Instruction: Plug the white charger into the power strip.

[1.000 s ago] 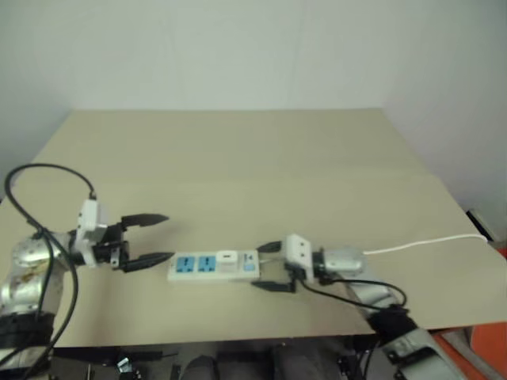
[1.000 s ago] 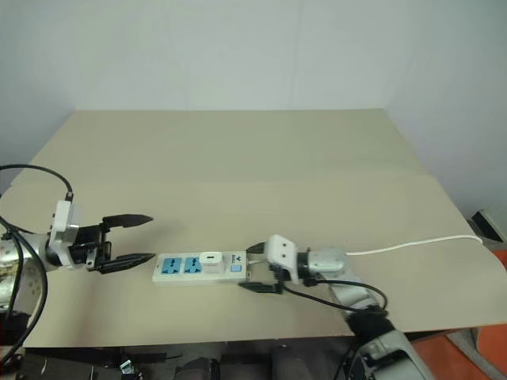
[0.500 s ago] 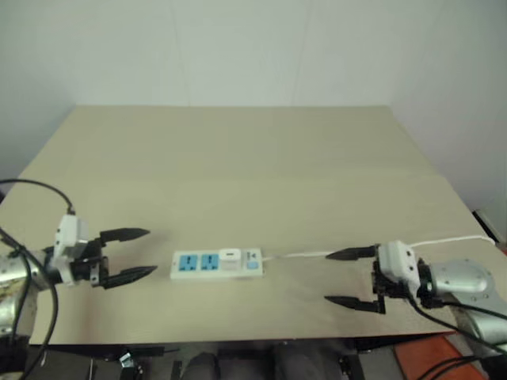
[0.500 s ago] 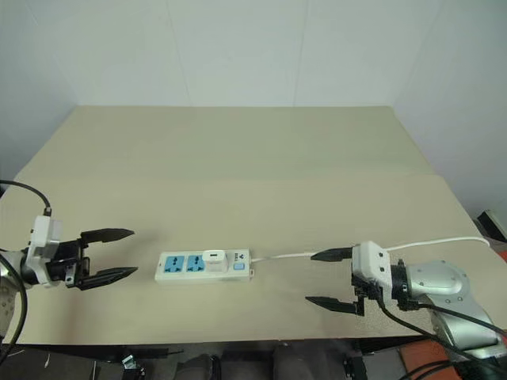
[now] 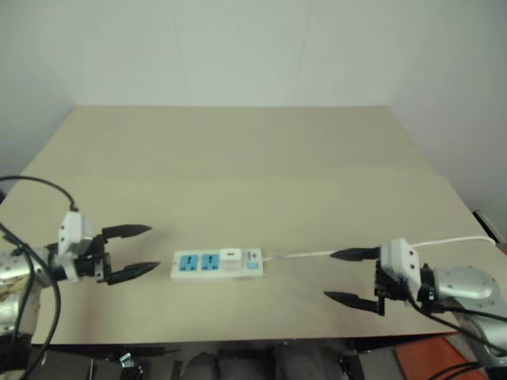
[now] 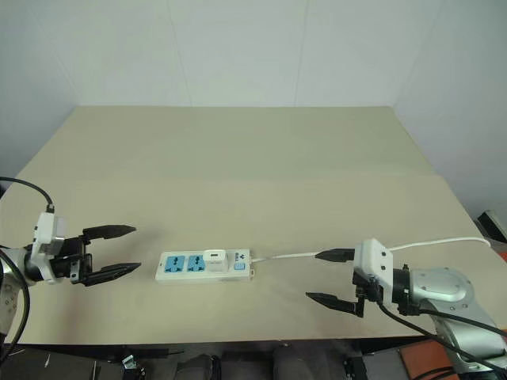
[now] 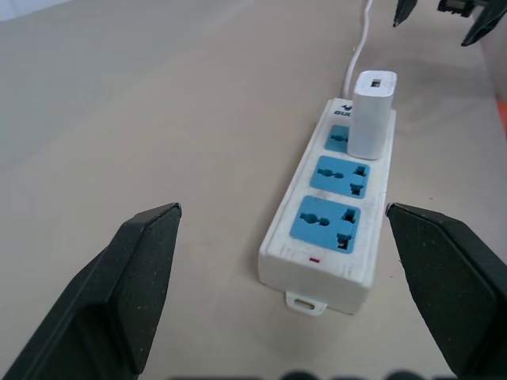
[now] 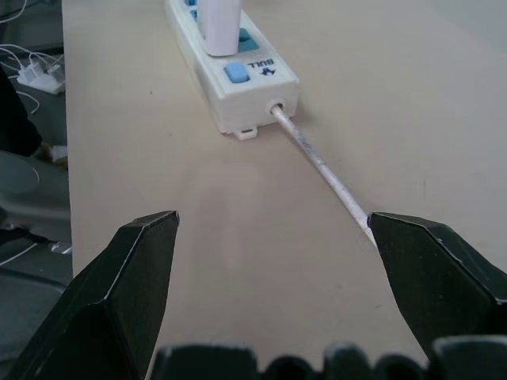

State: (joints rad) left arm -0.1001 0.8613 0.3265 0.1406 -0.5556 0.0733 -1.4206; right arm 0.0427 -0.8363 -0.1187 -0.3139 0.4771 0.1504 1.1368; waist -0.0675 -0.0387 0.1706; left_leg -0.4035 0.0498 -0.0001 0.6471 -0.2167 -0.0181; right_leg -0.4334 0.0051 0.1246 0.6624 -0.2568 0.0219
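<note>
power strip [image 8: 230,67] cut off by frame edge, charger [image 8: 216,24] top cropped

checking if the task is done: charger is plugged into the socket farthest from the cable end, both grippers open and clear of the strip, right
Not quite. The white charger sits in the power strip's socket nearest the cable end, as the left wrist view shows. Left gripper and right gripper are open and clear.

Soft, even indoor light, faint shadows on the table [image 6: 253,158], slightly hazy head views.
</note>
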